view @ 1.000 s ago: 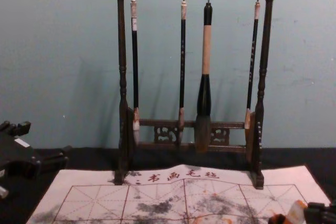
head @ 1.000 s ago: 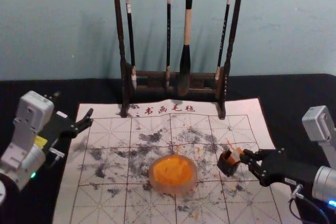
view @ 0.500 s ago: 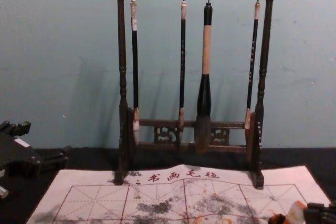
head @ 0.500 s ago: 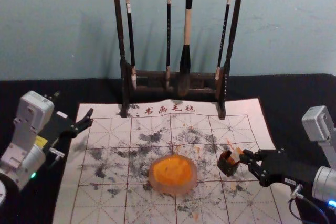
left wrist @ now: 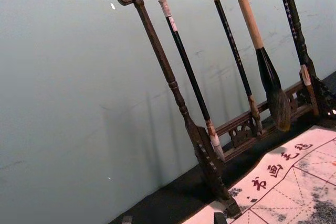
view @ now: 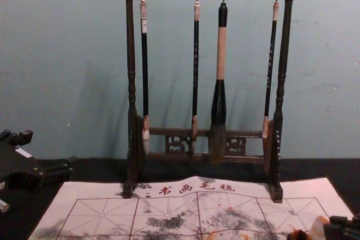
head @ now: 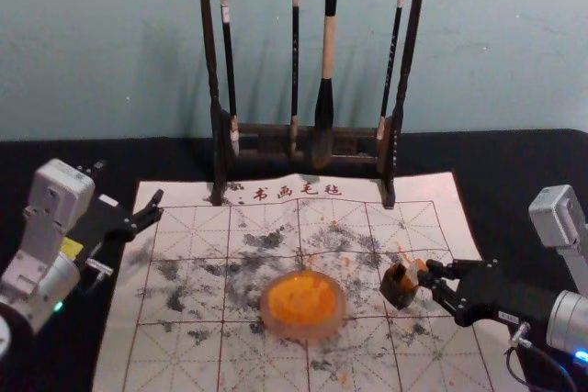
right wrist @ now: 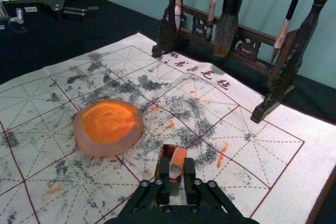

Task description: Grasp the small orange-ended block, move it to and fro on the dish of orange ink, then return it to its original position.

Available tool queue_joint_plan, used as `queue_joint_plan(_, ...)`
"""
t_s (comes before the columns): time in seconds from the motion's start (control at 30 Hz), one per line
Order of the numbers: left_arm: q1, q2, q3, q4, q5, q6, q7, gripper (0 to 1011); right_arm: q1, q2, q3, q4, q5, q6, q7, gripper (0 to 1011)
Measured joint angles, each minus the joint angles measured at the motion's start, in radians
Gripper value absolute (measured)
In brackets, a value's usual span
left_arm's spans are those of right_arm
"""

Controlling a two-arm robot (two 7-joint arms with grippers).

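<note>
Block: you have the small orange-ended block (right wrist: 178,162) between the fingertips of your right gripper (head: 425,274), tilted, at the mouth of the dark holder.
Right gripper: narrow, closed on the block's pale sides; it reaches in from your right, low over the mat.
Holder: the dark, open-mouthed holder (head: 393,293) is just beside the fingertips, on their left, with orange stains inside.
Dish: your round dish (head: 303,330) is left of the right gripper and a little nearer to you, apart from both block and holder.
Ink: the orange ink (head: 301,298) spreads unevenly over the dish, left of your right gripper.
Mat: the gridded white writing mat (head: 184,360) lies below the fingertips and runs off to their left, with grey smudges and orange marks.
Brush stand: the dark wooden stand (head: 209,43) is upright beyond the right gripper and to its left, at the mat's far edge.
Brushes: four hang from it, the thickest (head: 328,43) second from your right.
Left gripper: parked well left of your right one, its fingers (head: 149,214) wide apart (head: 129,184).
</note>
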Motion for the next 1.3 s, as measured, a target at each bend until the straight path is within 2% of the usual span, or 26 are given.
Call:
queue_joint_plan(0.93, 0.0, 0.0, 0.0, 0.0, 0.0, 0.0, 0.0, 1002, 0.0, 0.0, 0.0, 0.0, 0.0, -0.001, 0.0, 980)
queue_joint_plan(1.17, 0.0, 0.0, 0.0, 0.0, 0.0, 0.0, 0.0, 1001, -0.001, 0.0, 0.0, -0.005, -0.005, -0.005, -0.01, 1002)
queue_joint_plan(1.3, 0.0, 0.0, 0.0, 0.0, 0.0, 0.0, 0.0, 1001, -0.009, -0.011, 0.017, -0.02, -0.015, -0.035, -0.041, 1002)
